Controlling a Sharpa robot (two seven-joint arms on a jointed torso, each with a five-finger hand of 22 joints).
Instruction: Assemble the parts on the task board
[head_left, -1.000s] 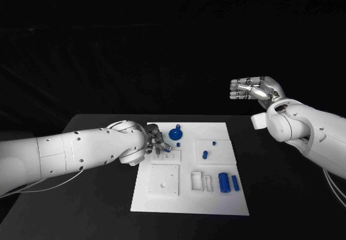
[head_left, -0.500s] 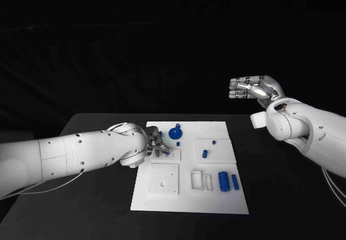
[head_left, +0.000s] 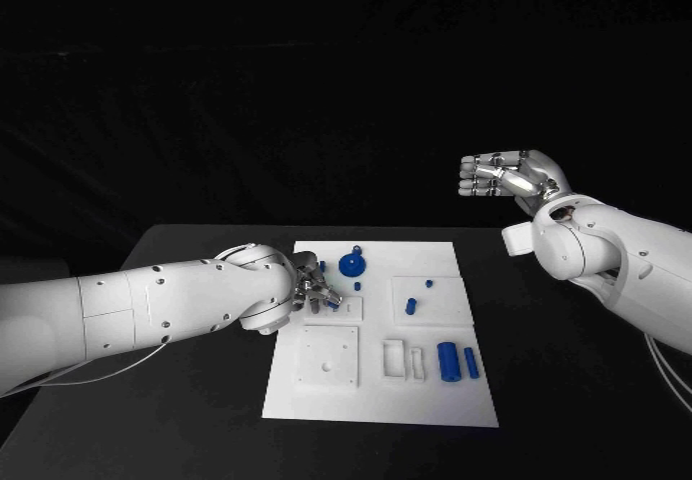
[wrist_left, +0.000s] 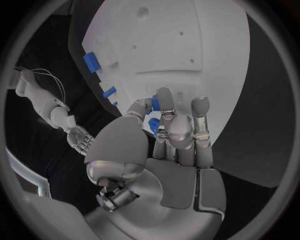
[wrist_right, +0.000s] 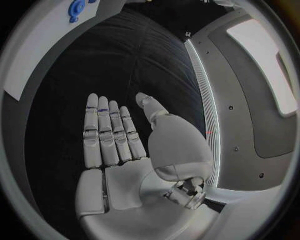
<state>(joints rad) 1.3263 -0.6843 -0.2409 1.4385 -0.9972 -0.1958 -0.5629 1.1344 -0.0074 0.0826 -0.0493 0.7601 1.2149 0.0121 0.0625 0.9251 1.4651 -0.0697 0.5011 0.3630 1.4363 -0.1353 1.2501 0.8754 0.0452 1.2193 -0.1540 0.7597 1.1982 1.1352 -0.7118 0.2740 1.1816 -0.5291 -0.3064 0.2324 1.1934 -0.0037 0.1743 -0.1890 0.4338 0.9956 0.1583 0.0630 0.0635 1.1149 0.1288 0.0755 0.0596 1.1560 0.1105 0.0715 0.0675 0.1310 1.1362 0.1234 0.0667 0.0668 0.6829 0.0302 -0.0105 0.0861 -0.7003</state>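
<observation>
Little change is seen since the earlier frame: the left hand (head_left: 310, 290) has been kept low at the left edge of the task board (head_left: 382, 400), fingers curled around a small blue part (wrist_left: 154, 125). The right hand (head_left: 508, 177) is held raised at upper right, empty, fingers straight and side by side

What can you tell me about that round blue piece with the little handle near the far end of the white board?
The round blue part looks like smooth plastic: a disc with a raised middle and a thin stem with a small loop pointing toward the board's far edge. It lies flat on the white task board, near its far end, just beyond the left hand, which does not appear to touch it. The right wrist view shows it too, with a pale ring at its centre.
</observation>
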